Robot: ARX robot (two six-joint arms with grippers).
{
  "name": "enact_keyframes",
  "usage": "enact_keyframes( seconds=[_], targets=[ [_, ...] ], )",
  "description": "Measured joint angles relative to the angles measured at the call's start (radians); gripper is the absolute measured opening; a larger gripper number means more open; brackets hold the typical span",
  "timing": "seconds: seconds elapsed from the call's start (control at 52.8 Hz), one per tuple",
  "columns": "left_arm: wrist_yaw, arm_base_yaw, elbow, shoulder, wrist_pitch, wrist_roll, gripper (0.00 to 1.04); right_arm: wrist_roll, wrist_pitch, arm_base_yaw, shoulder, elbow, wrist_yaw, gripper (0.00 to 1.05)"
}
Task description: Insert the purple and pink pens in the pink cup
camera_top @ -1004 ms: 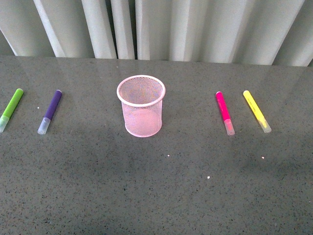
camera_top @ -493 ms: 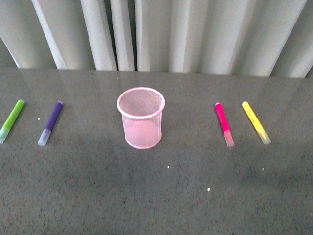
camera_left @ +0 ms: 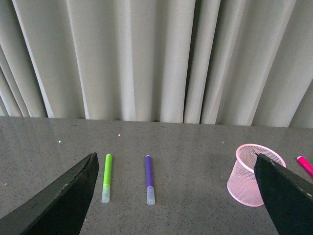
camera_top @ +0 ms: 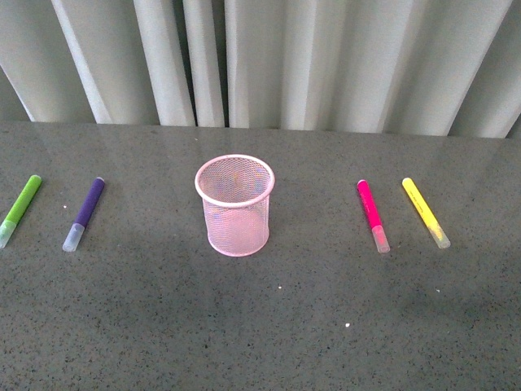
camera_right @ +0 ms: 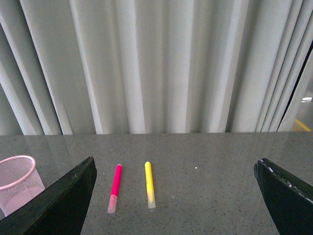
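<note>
Pens seem light and slick; pinch mid-barrel: purple pen [camera_left: 149,178] ahead of your left gripper [camera_left: 174,156], pink pen [camera_right: 115,186] ahead of your right gripper [camera_right: 176,160], both gaping wide, empty.

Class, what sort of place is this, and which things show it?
Likely an indoor desk or test bench: a grey speckled table, pale curtains behind it, and marker pens either side of a pink mesh cup.

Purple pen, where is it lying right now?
In the front view the purple pen lies flat on the left side, between the green pen and the pink cup. It is nearer the green pen and touches neither.
</note>
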Motion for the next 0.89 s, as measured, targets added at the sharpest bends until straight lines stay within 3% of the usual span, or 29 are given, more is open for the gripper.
enact_keyframes(
  seconds=[0.493, 0.568, 0.625, 0.891],
  targets=[
    [-0.009, -0.001, 0.002, 0.005, -0.005, -0.003, 0.98, 0.000, 0.000, 0.000, 0.000, 0.000, 0.000, 0.98],
    [-0.103, -0.006, 0.086, 0.130, -0.193, -0.087, 0.98, 0.000, 0.000, 0.000, 0.000, 0.000, 0.000, 0.98],
    [-0.106, 0.010, 0.131, 0.250, -0.232, -0.129, 0.98, 0.000, 0.000, 0.000, 0.000, 0.000, 0.000, 0.98],
    [0.100, 0.133, 0.366, 0.755, 0.091, -0.148, 0.98, 0.000, 0.000, 0.000, 0.000, 0.000, 0.000, 0.98]
  ],
)
